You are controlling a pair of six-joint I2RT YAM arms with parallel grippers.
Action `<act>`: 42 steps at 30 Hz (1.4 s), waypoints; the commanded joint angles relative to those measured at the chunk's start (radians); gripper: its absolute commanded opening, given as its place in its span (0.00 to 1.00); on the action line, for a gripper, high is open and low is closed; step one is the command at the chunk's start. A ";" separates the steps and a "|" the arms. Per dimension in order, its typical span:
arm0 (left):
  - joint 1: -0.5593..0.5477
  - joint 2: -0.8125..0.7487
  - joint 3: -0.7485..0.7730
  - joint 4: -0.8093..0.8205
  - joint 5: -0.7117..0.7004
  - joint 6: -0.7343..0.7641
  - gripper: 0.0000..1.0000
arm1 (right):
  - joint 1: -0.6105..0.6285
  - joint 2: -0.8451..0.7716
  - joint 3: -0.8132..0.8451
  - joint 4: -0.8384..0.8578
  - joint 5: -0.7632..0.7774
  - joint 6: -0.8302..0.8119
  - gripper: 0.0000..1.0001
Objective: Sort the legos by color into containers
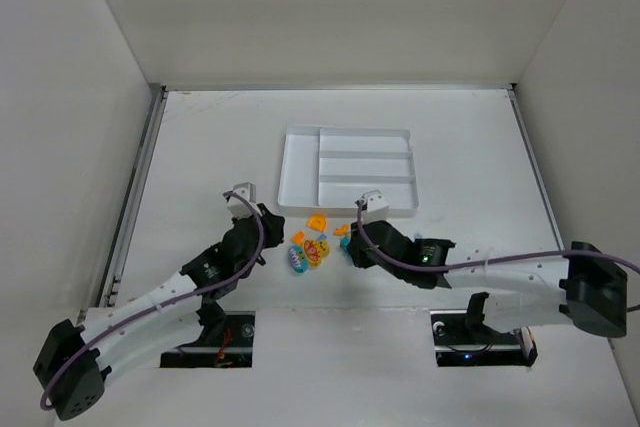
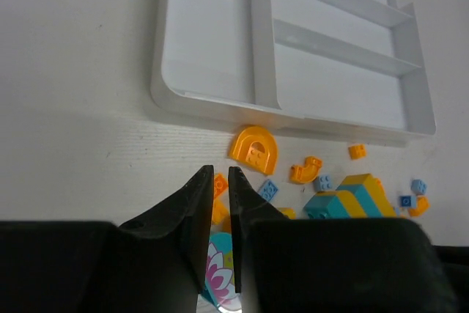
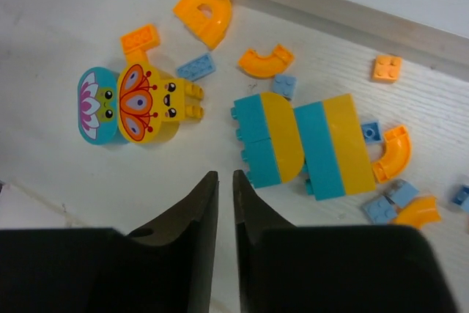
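Observation:
The legos (image 1: pixel 315 245) lie in a loose pile just in front of the white tray of containers (image 1: pixel 298 167), whose sections hold nothing. My left gripper (image 1: pixel 277 235) sits at the pile's left edge. In the left wrist view it (image 2: pixel 220 174) is slightly open, with a small orange brick (image 2: pixel 218 183) and a teal flower piece (image 2: pixel 218 269) showing through the slit below. An orange arch (image 2: pixel 254 149) lies ahead of it. My right gripper (image 1: pixel 350 246) is at the pile's right; it (image 3: pixel 225 177) is slightly open over bare table, just short of a teal-and-yellow block stack (image 3: pixel 304 141).
A yellow butterfly piece (image 3: pixel 143 102) lies left of the stack, with orange curved pieces (image 3: pixel 265 61) and light blue plates (image 3: pixel 196 67) scattered around. White walls close in the table on three sides, and the arm bases sit at the near edge.

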 commanded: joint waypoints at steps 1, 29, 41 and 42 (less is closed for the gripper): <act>-0.030 -0.060 -0.029 -0.061 0.007 0.036 0.13 | 0.015 0.077 0.054 0.179 -0.063 -0.050 0.28; 0.065 -0.123 -0.013 -0.380 0.237 -0.268 0.55 | 0.001 0.435 0.121 0.365 -0.185 -0.244 0.96; 0.201 -0.154 -0.056 -0.374 0.420 -0.300 0.66 | -0.017 0.502 0.154 0.383 -0.194 -0.320 0.74; 0.205 -0.161 -0.063 -0.368 0.429 -0.305 0.68 | -0.017 0.504 0.151 0.394 -0.194 -0.317 0.70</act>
